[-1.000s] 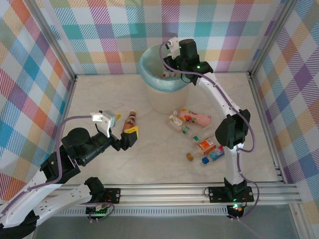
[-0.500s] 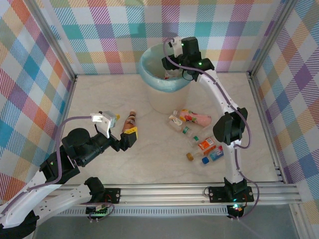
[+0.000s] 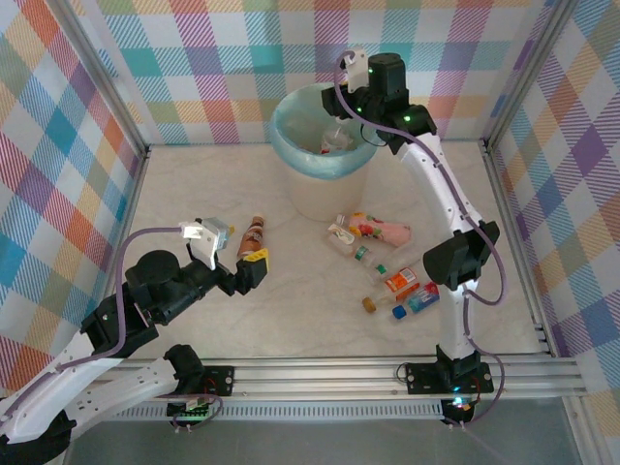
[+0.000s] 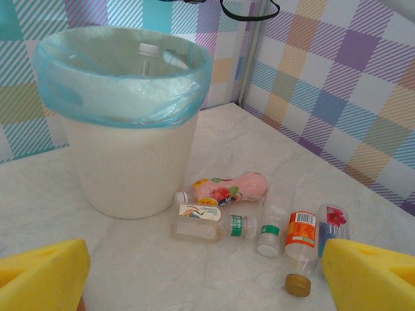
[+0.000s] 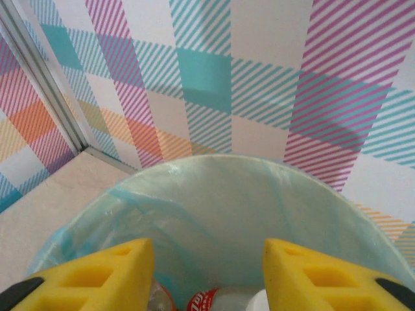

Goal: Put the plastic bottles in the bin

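Clear plastic, bright labels: a cluster of bottles [image 3: 380, 260] lies on its side on the worktop [image 3: 291, 310], just right of the bin [image 3: 315, 199] and near its foot. There's a pink bottle [image 4: 232, 188] closest to the bin wall, and an orange-labelled bottle [image 4: 300, 232] further out, with a brown cap [image 4: 298, 284] on its end. 1 brown bottle [image 3: 254, 233] lies apart, well left of the rest.

Some are already home: a white-capped bottle [image 4: 147, 56] pokes up inside the teal liner, and a red label shows at the bottom of the right wrist view.

The right gripper [image 5: 204, 253] hangs over the bin mouth, pads well apart, nothing between them. The left gripper [image 4: 201, 265] sits high over the worktop beside the brown bottle, spread wide, also empty, facing the cluster.

My read: we're between a drop and the next pick, with most of the job ahead. The next move calls for 1 arm to come down on a single bottle. The brown one looks the easy take for the left, since it lies alone. The cluster is tight, so a clean grab there means closing across 1 body without nudging its neighbours.
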Controlling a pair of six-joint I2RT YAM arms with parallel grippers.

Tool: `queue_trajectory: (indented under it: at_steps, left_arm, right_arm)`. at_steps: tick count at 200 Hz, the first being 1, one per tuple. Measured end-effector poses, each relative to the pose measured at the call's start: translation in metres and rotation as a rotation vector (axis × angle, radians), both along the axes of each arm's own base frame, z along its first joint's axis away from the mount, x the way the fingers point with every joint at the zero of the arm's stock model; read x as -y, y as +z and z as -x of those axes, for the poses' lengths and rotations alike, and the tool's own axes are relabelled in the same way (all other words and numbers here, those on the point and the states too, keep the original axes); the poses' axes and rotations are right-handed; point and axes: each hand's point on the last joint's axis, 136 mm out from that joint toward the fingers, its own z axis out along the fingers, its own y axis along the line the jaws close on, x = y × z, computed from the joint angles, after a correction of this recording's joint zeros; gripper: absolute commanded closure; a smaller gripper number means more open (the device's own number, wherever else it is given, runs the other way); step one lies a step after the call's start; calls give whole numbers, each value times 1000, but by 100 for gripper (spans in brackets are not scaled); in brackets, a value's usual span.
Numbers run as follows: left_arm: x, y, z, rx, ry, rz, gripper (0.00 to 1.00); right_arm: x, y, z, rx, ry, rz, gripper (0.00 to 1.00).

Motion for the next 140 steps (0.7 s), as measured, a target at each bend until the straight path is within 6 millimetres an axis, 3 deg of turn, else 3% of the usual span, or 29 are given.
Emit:
queue_trajectory:
  at_steps: [44,86,140]
  left_arm:
    - [-3,3,3,4,2,15,8]
    - [-6,2,1,3,18,13,8]
    - [-7,1,0,3,28,10,8]
  right_arm:
    - [-5,-47,-11,-130,18,-18,71]
    - [-15,-97,-15,-261,56,-17,72]
    - [-20,-103,-7,-307,99,-31,71]
